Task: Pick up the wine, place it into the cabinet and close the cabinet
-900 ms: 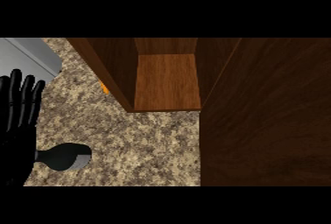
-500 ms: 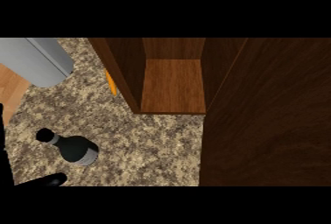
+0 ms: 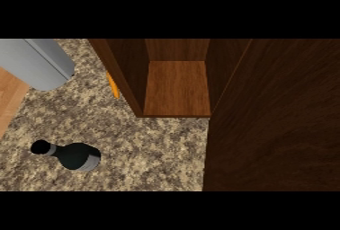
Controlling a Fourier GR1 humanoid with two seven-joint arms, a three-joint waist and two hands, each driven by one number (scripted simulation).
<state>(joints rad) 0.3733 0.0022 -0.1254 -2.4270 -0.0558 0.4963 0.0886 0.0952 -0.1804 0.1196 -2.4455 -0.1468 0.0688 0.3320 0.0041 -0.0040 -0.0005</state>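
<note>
A big dark brown door (image 3: pixel 275 117) fills the right side of the frame, from the top band down to the bottom band. It stands open, swung out over the counter.

Next comes the speckled counter (image 3: pixel 153 152), tan and brown, spread over the lower left and middle of the frame.

The cabinet (image 3: pixel 126 72) sits at the top middle. It is open. Its walls are dark wood, and the shelf (image 3: pixel 178 87) inside is a lighter brown board.

A grey rounded thing (image 3: pixel 36 60) fills the upper left corner. I cannot tell what it is. Below it, along the left edge, lies a strip of light wood (image 3: pixel 10 101).

The wine bottle (image 3: pixel 72 155) is at the lower left, on the counter, well apart from the cabinet. It is dark with a black top, and the top points to the left edge. From this steep view I cannot tell if it stands or tilts.

A thin orange sliver (image 3: pixel 114 85) peeks out just beside the left wall of the cabinet.

No robot hand shows anywhere in this view, so I cannot tell if the hands are wide, narrow, or holding something.
</note>
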